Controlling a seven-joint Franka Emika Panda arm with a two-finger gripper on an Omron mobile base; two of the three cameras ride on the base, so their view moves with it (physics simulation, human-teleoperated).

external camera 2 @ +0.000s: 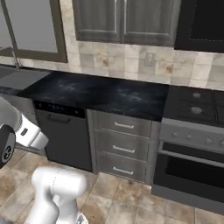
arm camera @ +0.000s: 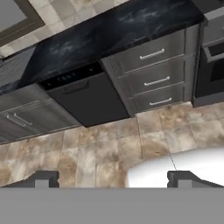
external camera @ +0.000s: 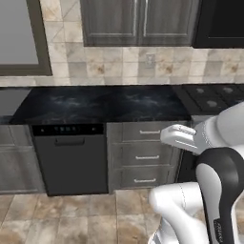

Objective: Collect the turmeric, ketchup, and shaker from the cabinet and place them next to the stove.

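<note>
Dark marble counter runs beneath the closed cabinet, which hides the turmeric, ketchup and shaker; the stove lies right. Gripper hangs wide open, holding nothing. Best raise it squarely toward the door handle.

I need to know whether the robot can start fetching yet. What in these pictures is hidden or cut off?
- Cabinet in the left base view: doors closed, so its contents are hidden; top cut off by the frame edge.
- Stove in the right base view: right side cut off by the edge.
- Gripper in the hand view: fingers wide apart, bases hidden at the bottom edge.
</note>
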